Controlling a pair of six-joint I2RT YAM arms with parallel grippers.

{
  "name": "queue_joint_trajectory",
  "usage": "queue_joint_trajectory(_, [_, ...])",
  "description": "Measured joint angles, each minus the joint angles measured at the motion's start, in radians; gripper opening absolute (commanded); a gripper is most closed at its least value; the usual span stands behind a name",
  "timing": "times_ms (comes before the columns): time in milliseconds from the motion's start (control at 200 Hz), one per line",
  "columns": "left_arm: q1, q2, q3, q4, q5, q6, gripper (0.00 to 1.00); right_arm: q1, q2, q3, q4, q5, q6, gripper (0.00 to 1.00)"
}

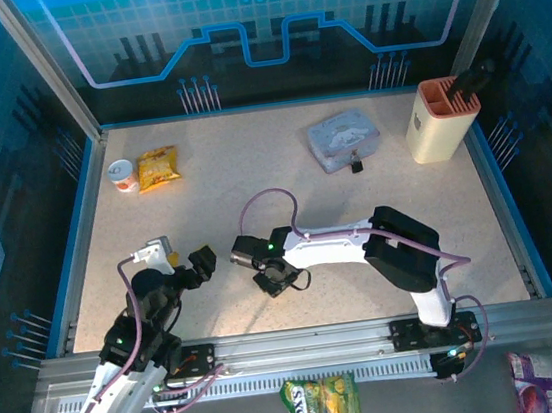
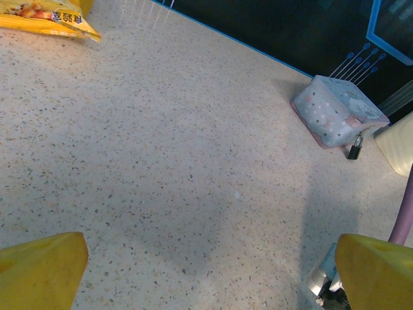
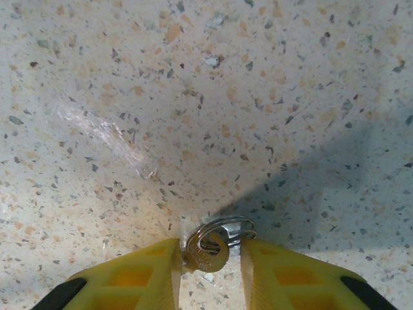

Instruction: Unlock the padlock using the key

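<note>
Seen from above, the right gripper (image 1: 277, 277) is dipped to the desk (image 1: 214, 194) close to the arms' bases, because that is where the key lies. The padlock (image 1: 357, 166) sits well beyond it, against the front of the tin box (image 1: 343, 138). The left gripper (image 1: 199, 265) hangs just beside the right one.

Through the left wrist camera, the left gripper (image 2: 210, 245) gapes wide and holds nothing. The padlock (image 2: 354, 148) is far ahead and to its right, and I'd guess this gripper is kept free to steady it.

Through the right wrist camera, the key (image 3: 208, 250), on its wire ring (image 3: 226, 229), lies flat between the fingers (image 3: 148, 278). They stand narrowly either side of it. Whether they pinch it, I cannot tell.
</note>
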Motion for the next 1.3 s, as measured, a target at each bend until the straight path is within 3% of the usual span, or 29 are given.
queue_joint_trajectory(240, [0.0, 0.0, 0.0, 0.0, -0.007, 0.0, 0.99, 0.014, 0.004, 0.0, 0.005, 0.005, 0.024, 0.23])
queue_joint_trajectory(395, [0.0, 0.0, 0.0, 0.0, -0.008, 0.0, 0.99, 0.015, 0.004, 0.0, 0.018, 0.003, 0.063, 0.34])
queue_joint_trajectory(660, [0.0, 0.0, 0.0, 0.0, -0.014, 0.0, 0.99, 0.015, 0.004, -0.005, 0.031, 0.003, 0.109, 0.39])
queue_joint_trajectory(1301, [0.0, 0.0, 0.0, 0.0, -0.014, 0.0, 0.99, 0.013, -0.017, -0.043, 0.096, -0.009, 0.175, 0.43])
